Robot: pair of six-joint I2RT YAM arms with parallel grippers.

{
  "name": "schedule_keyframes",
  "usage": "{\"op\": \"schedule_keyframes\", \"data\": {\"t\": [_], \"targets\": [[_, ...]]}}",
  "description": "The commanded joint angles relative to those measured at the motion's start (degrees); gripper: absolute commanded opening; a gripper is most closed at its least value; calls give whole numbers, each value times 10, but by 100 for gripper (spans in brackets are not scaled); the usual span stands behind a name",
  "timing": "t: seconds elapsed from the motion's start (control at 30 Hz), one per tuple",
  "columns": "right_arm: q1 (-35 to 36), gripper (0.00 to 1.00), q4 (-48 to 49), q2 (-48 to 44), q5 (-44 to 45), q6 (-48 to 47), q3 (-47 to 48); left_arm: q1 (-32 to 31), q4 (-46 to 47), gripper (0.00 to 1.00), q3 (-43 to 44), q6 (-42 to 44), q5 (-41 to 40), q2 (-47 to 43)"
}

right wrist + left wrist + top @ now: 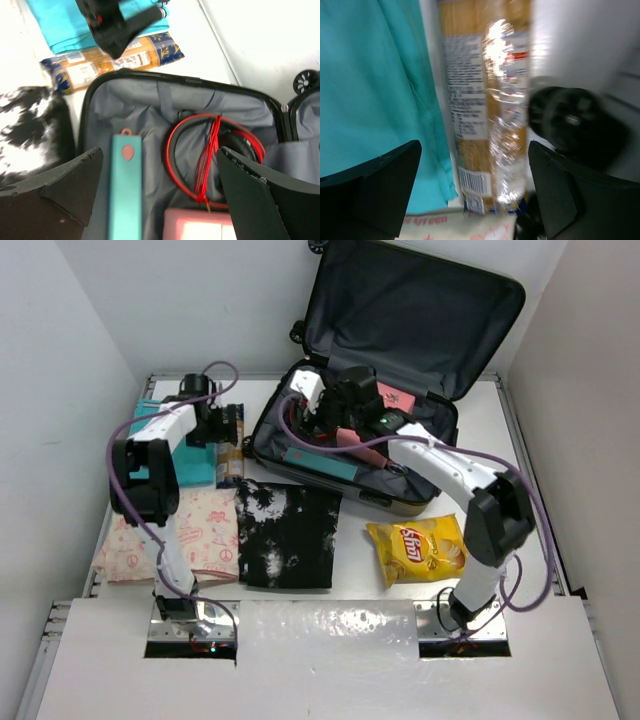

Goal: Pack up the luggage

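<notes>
The luggage (pixel 420 320) lies open at 1 o'clock, lid leaned back for loading; my right gripper (pixel 157 167) hangs over its lining, wide and empty. At 10 o'clock my left gripper (pixel 475 172), also wide, straddles the pasta packet (pixel 480 100), apparently lined up to grasp it.

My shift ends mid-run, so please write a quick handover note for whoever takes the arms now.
Left gripper: open, straddling the pasta packet beside the teal cloth, not gripping it.
Right gripper: open, empty, over the luggage, which lies open at the far side of the table.
Done: teal case, red headphones and pink box are inside.
Left: pasta packet, teal cloth, black-and-white shirt, pink patterned cloth and chips bag, all on the table.
</notes>
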Motion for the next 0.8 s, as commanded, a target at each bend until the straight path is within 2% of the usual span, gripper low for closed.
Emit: {"op": "schedule_keyframes", "data": {"t": [0.0, 0.17, 0.33, 0.53, 0.7, 0.77], "targets": [[3, 93, 51, -68, -28, 27, -49, -5, 29, 84, 16, -26, -60, 17], [3, 93, 83, -136, -30, 60, -147, -4, 77, 81, 34, -15, -21, 52], [3, 93, 90, -186, -3, 78, -206, -19, 104, 79, 37, -16, 15, 79], [3, 93, 57, -202, 10, 80, -213, -25, 141, 80, 77, -35, -8, 81], [3, 93, 37, -215, 17, 92, -221, -28, 91, 80, 178, -42, -32, 177], [3, 93, 31, -219, 16, 100, -224, -31, 71, 82, 209, -46, -83, 200]]}}
